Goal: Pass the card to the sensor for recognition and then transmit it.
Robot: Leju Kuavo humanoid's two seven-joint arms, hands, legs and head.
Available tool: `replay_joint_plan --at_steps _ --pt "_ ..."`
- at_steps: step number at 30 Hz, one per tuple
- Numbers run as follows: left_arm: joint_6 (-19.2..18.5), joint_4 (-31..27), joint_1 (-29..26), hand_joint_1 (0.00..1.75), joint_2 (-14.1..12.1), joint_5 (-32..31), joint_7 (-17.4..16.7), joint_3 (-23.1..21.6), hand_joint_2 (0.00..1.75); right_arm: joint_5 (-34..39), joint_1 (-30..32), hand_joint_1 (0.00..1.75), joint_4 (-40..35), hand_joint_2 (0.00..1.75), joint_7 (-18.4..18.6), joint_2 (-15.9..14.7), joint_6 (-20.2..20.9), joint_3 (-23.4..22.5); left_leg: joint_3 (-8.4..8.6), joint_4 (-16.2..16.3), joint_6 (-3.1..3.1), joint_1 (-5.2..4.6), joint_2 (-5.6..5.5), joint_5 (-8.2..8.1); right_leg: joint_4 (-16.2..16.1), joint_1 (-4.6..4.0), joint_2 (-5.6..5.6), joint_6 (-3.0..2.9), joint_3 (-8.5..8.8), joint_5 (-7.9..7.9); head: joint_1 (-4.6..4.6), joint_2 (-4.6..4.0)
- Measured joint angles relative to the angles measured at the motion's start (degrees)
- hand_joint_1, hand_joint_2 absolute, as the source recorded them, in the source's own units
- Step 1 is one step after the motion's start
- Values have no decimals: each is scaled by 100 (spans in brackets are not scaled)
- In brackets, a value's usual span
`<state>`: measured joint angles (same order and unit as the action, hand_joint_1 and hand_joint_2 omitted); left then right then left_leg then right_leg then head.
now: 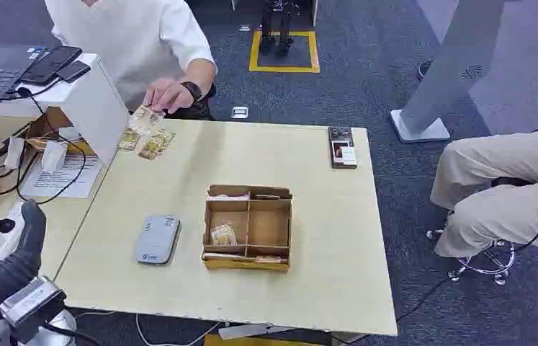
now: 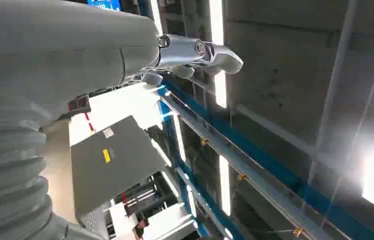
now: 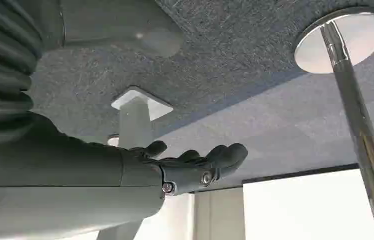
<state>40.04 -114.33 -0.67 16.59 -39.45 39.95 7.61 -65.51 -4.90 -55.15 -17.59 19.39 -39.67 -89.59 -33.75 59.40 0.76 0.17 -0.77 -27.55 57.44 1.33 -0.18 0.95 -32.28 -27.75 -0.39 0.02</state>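
Left hand [image 1: 24, 241]: raised off table's near-left corner, fingers [image 2: 210, 52] extended, holding nothing. Right hand [image 3: 195, 165]: fingers loosely spread, empty. Card [image 1: 223, 234]: in near-left compartment of cardboard box [image 1: 248, 228], table [image 1: 323, 216] centre. Grey sensor [image 1: 157, 238]: just left of box. Person's hand [image 1: 168, 94]: on packets [image 1: 147, 133], far-left edge.

Even bright light, ceiling-lamp glare
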Motion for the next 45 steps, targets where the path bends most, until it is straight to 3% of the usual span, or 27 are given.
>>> replay_joint_plan --at_steps 6,20,26,32,45 --pt "0 172 11 0 2 -126 -31 7 175 9 1 0 0 175 -81 0 0 0 0 0 0 0 0 0 0 0 0 0 0 0 0 0" --pt "0 870 442 0 2 -1810 -2 332 175 -166 -53 0 90 175 -522 0 0 0 1 0 -1 0 1 3 0 0 2 0 -1 1 0 -2" --pt "2 1014 640 0 9 -2068 -2 481 175 -184 -71 0 142 175 -597 0 0 0 2 0 -1 0 1 3 0 0 3 0 -1 1 2 -2" --pt "2 1121 860 0 20 -2845 -138 555 175 -230 -84 0 184 175 -713 0 0 0 1 0 -1 0 0 3 0 0 2 0 -1 1 0 -2" --pt "2 1316 1016 0 48 -3110 -297 632 175 -234 -100 0 232 175 -774 0 0 0 1 0 -1 0 0 3 0 0 2 -1 -2 1 0 0"
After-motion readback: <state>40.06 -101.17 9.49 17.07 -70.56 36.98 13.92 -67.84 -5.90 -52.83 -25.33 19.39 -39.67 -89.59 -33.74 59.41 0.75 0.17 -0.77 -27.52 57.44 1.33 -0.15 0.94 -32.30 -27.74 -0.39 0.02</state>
